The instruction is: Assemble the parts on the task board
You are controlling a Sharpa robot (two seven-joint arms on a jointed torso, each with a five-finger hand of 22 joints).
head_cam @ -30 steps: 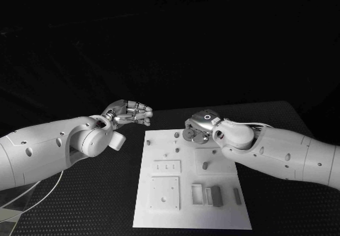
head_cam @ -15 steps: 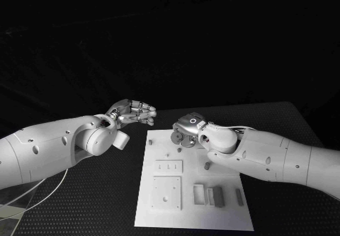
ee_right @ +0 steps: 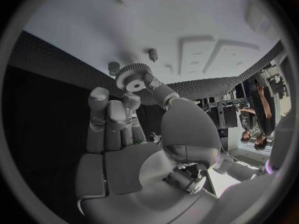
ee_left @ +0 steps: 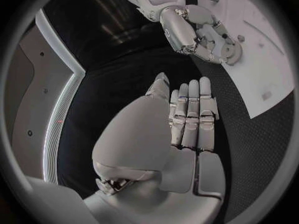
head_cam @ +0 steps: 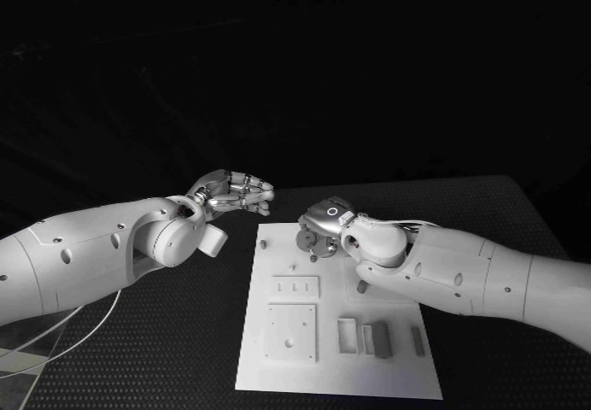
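The right hand (head_cam: 324, 224) reaches over the far end of the white board (head_cam: 339, 376), its fingers (ee_right: 132, 103) pinching a small gear (ee_right: 134, 77) just above it (two pegs nearby), while the left hand (head_cam: 234, 193) hovers beside the board over the desk (head_cam: 160, 359), fingers curled in on nothing.

The worktop (head_cam: 148, 359) is black with a fine dotted texture. The board (head_cam: 277, 380) on it is plain white, and the parts (head_cam: 376, 339) on it are white and grey. Both arms are white; the left hand (head_cam: 234, 193) and right hand (head_cam: 323, 227) are silver. The gear (ee_right: 134, 76) is grey, with a toothed rim.
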